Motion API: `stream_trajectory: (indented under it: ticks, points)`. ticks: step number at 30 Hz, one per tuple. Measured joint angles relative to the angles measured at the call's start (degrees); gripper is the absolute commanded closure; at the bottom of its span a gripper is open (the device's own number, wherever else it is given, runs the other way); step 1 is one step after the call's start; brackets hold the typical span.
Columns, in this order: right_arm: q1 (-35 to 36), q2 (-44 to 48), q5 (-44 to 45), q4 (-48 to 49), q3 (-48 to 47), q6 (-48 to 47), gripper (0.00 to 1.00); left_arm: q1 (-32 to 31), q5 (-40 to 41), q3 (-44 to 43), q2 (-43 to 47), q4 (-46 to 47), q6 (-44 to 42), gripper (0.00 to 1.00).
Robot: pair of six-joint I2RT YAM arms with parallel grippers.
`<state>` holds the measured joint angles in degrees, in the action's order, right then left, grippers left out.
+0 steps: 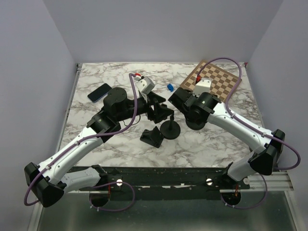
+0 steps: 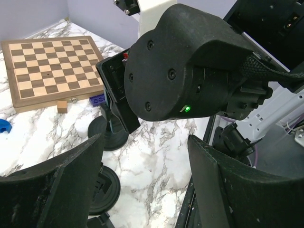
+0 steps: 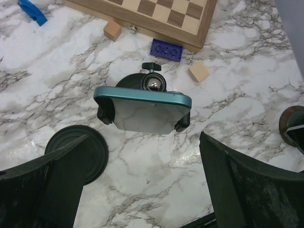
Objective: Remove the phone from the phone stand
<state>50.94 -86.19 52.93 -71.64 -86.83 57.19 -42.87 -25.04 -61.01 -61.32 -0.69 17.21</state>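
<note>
Right gripper (image 3: 145,137) fingers, spread wide and empty, frame the phone (image 3: 142,113), which sits clamped in the phone stand (image 3: 153,84) just beyond them, untouched. Left gripper (image 2: 145,140) likewise gapes, holding nothing.

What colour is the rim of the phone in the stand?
Teal-green. The phone in the stand shows it best in the right wrist view.

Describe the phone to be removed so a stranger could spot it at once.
Start at the wooden chessboard in the right wrist view and come toward the camera, past the purple brick. There a black stand clamps a phone. Unlike the dark phone lying flat far to the left, it has a teal rim and sits raised.
</note>
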Motion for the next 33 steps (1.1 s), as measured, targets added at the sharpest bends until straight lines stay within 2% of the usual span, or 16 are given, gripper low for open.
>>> stream_trajectory:
  ticks: [14, 22, 26, 33]
  points:
    - [-0.1, 0.2, 6.5, 6.2, 1.9, -1.8, 0.00, 0.0, 0.0, 0.0, 0.4, 0.0, 0.2, 0.21]
    - [-1.9, 0.2, 6.9, 11.0, 3.9, -4.7, 0.06, 0.0, 0.0, 0.0, 0.8, 0.0, 0.4, 0.21]
    - [-2.8, 0.2, 7.7, 12.1, 4.3, -5.4, 0.13, 0.0, 0.0, 0.0, 1.2, 0.1, 0.4, 0.21]
    - [-4.3, 1.1, 8.1, 14.8, 6.2, -7.0, 0.13, 0.0, 0.0, 0.0, 1.3, 0.1, 0.4, 0.21]
